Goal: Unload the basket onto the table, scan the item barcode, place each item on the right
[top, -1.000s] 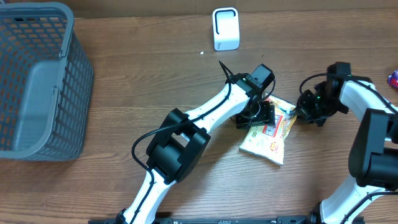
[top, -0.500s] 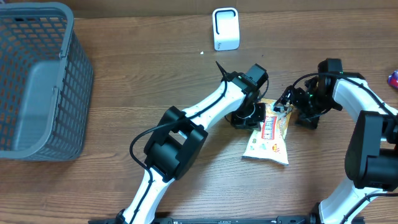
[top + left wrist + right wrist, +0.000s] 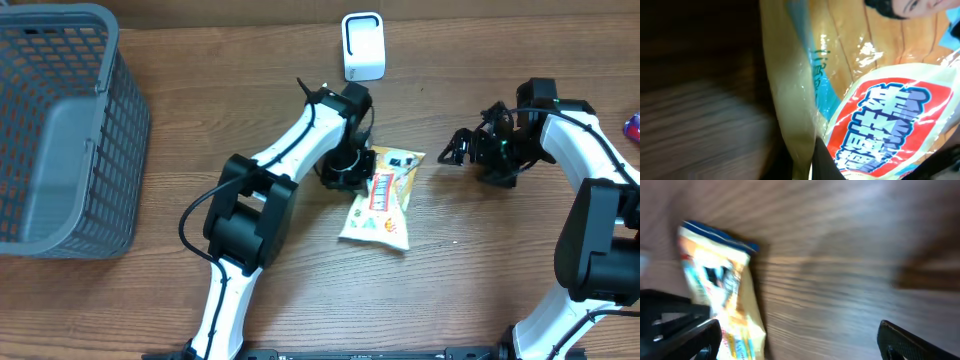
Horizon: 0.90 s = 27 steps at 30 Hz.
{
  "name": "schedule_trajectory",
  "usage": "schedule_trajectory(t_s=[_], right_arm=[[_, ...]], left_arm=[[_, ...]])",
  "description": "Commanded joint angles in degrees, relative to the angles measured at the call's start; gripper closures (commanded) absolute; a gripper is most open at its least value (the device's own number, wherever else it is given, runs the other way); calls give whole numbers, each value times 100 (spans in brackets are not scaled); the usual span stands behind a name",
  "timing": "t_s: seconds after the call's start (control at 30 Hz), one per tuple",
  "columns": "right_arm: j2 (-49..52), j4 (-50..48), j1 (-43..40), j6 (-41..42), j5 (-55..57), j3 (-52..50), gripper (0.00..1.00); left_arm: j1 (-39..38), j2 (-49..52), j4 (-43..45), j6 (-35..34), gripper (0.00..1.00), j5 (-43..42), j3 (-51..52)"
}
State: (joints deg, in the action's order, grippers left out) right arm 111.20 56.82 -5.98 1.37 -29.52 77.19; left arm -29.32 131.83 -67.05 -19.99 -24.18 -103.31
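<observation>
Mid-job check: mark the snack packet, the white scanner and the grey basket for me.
snack packet point(image 3: 381, 190), overhead view, on its red label strip.
white scanner point(image 3: 363, 47), overhead view, middle of its front.
grey basket point(image 3: 120, 140), overhead view, on its right-hand mesh wall.

Brown wood-grain table point(image 3: 210, 70), evenly lit throughout

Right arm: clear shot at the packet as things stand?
Probably yes. The right claw is open and points toward the packet across bare table, with nothing between them. The left claw is shut on the packet's far edge, so the near side looks free.
</observation>
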Motion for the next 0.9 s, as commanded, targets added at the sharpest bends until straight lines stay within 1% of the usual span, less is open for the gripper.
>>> schedule_trajectory(t_s=[0.0, 0.07, 0.17, 0.3, 0.33, 0.43, 0.57, 0.67, 0.73, 0.8, 0.87], right_arm=[[4, -192, 22, -487, -686, 116, 0], [4, -234, 72, -487, -682, 116, 0], [4, -234, 210, -588, -682, 116, 0], [4, -267, 573, -726, -658, 116, 0], [4, -293, 660, -719, -658, 116, 0], [4, -354, 868, -507, -662, 116, 0], [4, -542, 1123, 398, -664, 116, 0], [4, -662, 1340, 437, -662, 116, 0], [4, -844, 1475, 302, -664, 92, 0], [4, -1060, 1622, 2, -656, 83, 0], [4, -1224, 1718, -116, -566, 83, 0]], left_arm=[[59, -199, -468, 1554, 96, 251, -68], [79, -199, -798, 2015, 96, 577, -68], [81, -199, -1115, 2046, 96, 1515, -68], [111, -199, -1270, 1161, 96, 2911, -168], [133, -199, -1314, 1010, 96, 3023, -238], [205, -199, -1384, 636, 96, 3027, -481], [304, -199, -1368, 409, 96, 2723, -800], [396, -199, -1355, 409, 96, 2518, -990], [485, -199, -1370, 404, 92, 2520, -1067], [579, -199, -1401, 258, 79, 2520, -1110], [671, -199, -1491, 15, 76, 2509, -1152]])
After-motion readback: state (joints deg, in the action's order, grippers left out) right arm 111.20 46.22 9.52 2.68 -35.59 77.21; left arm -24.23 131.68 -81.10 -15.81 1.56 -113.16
